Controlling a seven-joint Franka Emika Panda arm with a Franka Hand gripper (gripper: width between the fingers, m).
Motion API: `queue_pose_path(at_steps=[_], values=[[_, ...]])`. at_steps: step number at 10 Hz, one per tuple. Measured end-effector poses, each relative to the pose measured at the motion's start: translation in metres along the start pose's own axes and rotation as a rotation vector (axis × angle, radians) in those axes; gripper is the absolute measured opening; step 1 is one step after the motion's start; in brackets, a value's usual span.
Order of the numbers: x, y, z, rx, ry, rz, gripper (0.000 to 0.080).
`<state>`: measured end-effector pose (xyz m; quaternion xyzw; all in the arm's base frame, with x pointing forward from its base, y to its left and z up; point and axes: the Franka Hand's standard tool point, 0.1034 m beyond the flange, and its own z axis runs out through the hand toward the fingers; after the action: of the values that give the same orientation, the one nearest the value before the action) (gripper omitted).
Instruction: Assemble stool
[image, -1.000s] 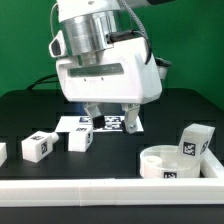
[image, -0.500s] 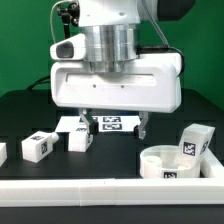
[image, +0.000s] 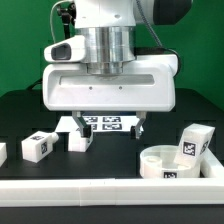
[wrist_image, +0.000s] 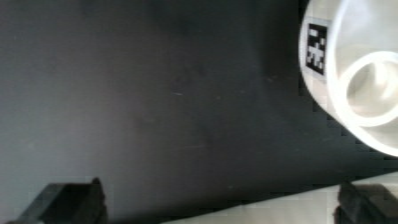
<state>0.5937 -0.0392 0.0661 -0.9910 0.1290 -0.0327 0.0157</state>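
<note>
The round white ring-like seat (image: 173, 163) lies on the black table at the exterior view's front right, and its rim and tag show in the wrist view (wrist_image: 356, 85). One white tagged leg (image: 195, 140) stands tilted inside the seat. Two more legs (image: 37, 146) (image: 80, 141) stand at the front left, and another leg (image: 2, 152) is cut off by the left edge. My gripper (image: 110, 127) hangs open and empty above the table's middle, left of the seat. In the wrist view the gripper (wrist_image: 222, 203) has its fingertips (wrist_image: 71, 200) far apart with nothing between them.
The marker board (image: 107, 123) lies flat behind the gripper's fingers. A long white border rail (image: 110, 188) runs along the table's front edge. A blurred pale surface (wrist_image: 267, 195) shows between the fingertips in the wrist view.
The hand has turned broadside to the exterior camera and its fingers have stayed wide open. In the last half second it has shifted slightly to the exterior view's left. The parts have not moved.
</note>
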Motion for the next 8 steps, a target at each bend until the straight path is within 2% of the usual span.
queue_pose_path(at_steps=[3, 4, 5, 8], values=[[-0.039, 0.05, 0.012, -0.013, -0.028, 0.026, 0.0649], [-0.045, 0.056, 0.015, -0.015, -0.034, 0.03, 0.0649], [-0.042, 0.052, 0.013, -0.013, -0.03, 0.026, 0.0649], [-0.044, 0.055, 0.015, -0.014, -0.025, 0.014, 0.0649]])
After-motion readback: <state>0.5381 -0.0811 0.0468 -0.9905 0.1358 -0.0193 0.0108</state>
